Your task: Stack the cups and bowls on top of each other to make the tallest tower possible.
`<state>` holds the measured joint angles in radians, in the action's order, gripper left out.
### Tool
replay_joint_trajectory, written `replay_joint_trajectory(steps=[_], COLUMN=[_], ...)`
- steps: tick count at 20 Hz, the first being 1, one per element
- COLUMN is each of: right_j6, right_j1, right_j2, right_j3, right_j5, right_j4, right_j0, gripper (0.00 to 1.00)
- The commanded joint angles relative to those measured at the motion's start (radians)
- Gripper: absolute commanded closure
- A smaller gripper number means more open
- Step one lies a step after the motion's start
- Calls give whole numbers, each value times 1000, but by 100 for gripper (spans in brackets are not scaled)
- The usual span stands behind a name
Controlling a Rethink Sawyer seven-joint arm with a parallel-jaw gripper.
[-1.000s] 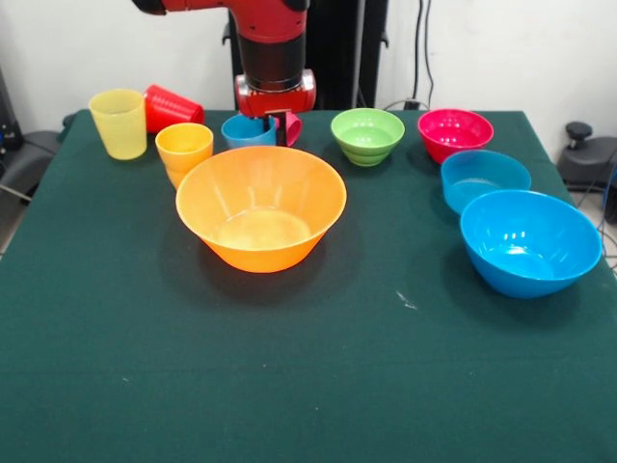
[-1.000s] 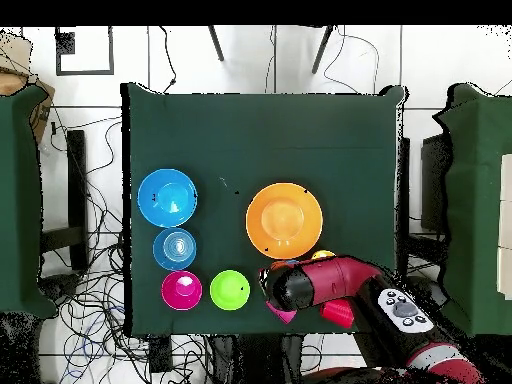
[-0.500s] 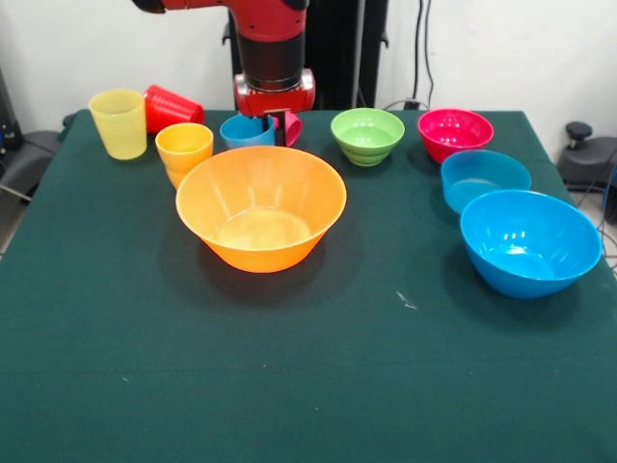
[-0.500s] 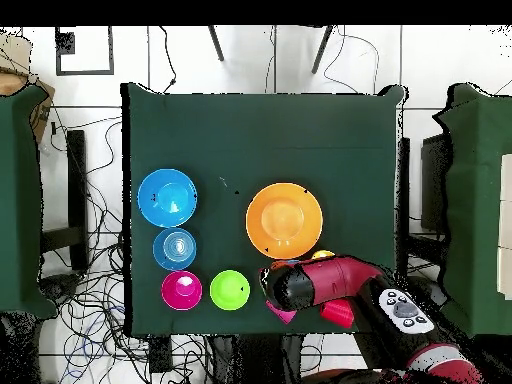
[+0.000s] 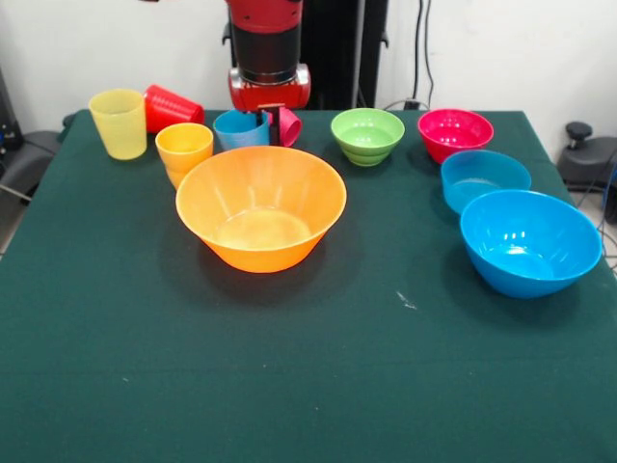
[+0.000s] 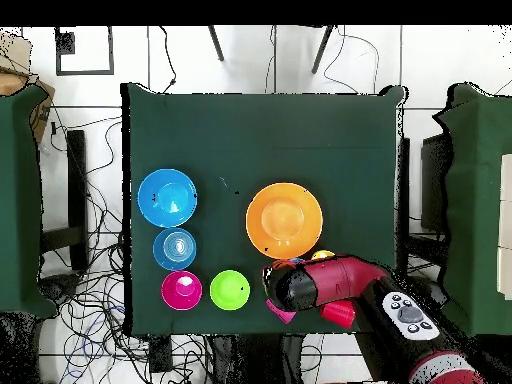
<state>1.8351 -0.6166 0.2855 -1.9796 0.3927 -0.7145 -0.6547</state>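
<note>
My gripper hangs at the table's far edge, shut on the right rim of the light blue cup, which sits slightly raised behind the large orange bowl. A pink cup lies just right of the fingers. To the left are the orange cup, the yellow cup and a red cup on its side. Green, magenta, small blue and large blue bowls stand apart on the right. Nothing is stacked but the orange cup, which sits in another like it.
Everything rests on a green cloth table. From overhead the red arm covers the gripper and the light blue cup, beside the large orange bowl. Cables and chair legs ring the table.
The arm has risen a little, and the light blue cup has gone up and slightly left with it. Every other cup and bowl stays where it was.
</note>
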Motion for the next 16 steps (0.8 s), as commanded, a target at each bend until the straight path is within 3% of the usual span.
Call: replay_joint_trajectory(steps=[1, 16], right_j6=[-43, -47], right_j1=[-81, -211], right_j2=[87, 97], right_j3=[-28, -96], right_j5=[30, 90], right_j4=[11, 54], right_j0=[2, 4], gripper=[100, 100])
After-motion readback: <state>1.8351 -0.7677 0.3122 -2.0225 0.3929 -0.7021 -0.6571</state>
